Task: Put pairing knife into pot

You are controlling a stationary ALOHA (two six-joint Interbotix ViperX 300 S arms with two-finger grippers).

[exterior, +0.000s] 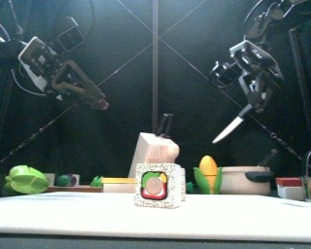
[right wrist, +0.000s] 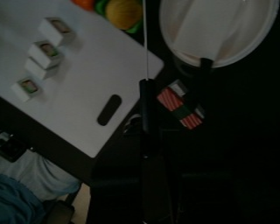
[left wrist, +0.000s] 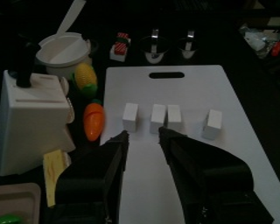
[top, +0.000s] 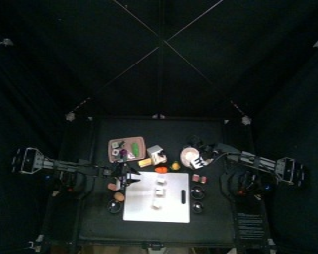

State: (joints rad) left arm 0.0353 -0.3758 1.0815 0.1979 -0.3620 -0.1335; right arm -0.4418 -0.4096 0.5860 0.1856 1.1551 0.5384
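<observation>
Aloft, the right tool [exterior: 245,100] grips a slim pale-bladed knife [exterior: 232,126] above the round pot [right wrist: 216,31]; left tool [left wrist: 143,144] gapes wide.

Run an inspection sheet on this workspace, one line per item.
surface: black table, white cutting board near its front.
job's things: knife in the air, blade angled down, above the pot; not yet in it.
clutter: knife block, corn, carrot, white blocks on the board, tray.
grippers: right end effector shut on the knife; left end effector open, empty, over the board.
cables: seen along the arms.
surroundings: black curtains all round.
</observation>
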